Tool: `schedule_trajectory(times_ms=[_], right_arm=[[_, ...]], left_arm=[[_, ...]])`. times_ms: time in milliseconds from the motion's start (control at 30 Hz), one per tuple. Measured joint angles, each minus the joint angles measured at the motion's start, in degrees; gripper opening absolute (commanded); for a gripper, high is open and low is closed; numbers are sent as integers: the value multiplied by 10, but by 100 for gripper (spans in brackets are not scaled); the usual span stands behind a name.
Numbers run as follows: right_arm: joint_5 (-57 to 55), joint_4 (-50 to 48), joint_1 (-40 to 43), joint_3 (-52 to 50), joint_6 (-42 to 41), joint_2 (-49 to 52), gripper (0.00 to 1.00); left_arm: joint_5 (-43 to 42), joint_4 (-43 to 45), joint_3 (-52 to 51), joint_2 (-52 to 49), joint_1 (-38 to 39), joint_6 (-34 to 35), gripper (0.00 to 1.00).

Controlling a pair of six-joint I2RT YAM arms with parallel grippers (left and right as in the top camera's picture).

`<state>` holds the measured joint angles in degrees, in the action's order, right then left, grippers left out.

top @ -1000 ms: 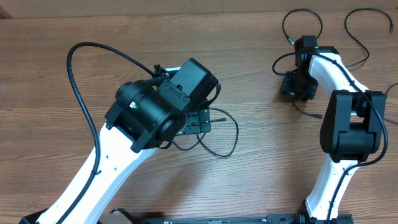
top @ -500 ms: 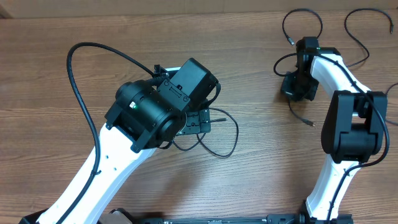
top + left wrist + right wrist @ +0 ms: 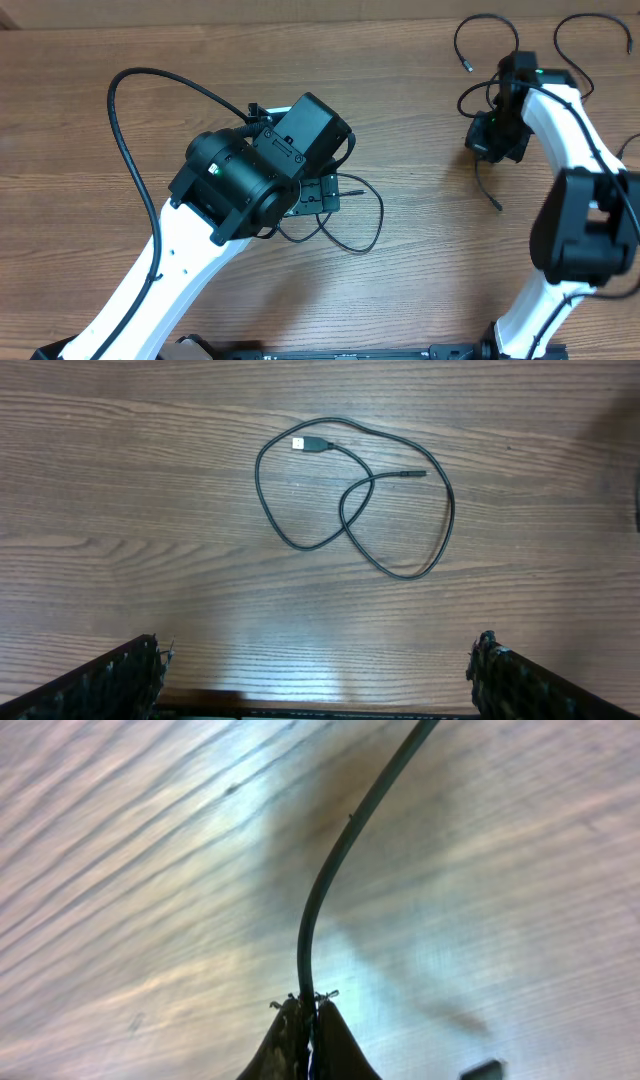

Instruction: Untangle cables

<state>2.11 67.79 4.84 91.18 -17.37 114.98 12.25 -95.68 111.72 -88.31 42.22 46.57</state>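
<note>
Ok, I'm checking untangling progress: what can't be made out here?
Overhead: the left arm covers part of the looped cable.
Overhead: the right arm hides parts of the far cables.
Right wrist: the held cable leaves the top edge; its ends are unseen.

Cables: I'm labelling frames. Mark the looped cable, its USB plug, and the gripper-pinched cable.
looped cable point(image 3: 452, 510), left wrist view, loop's right side
USB plug point(image 3: 312, 445), left wrist view, plug body
pinched cable point(image 3: 338, 845), right wrist view, mid-strand

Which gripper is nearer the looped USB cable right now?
Left. The left gripper hangs high over the USB cable, open; the right gripper is far off to its right, pinching a second cable.
</note>
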Motion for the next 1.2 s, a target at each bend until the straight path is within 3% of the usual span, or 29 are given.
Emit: schedule_trajectory(times_ms=[233, 767, 1000, 1200], right_arm=[[21, 59, 0, 5, 0, -42, 4], [99, 42, 0, -46, 67, -42, 5], [49, -25, 0, -46, -9, -42, 67], [7, -86, 0, -46, -46, -42, 70]], left_arm=[[0, 1, 0, 0, 0, 0, 100], [0, 5, 0, 0, 0, 0, 100], [0, 5, 0, 0, 0, 0, 100], [0, 5, 0, 0, 0, 0, 99]])
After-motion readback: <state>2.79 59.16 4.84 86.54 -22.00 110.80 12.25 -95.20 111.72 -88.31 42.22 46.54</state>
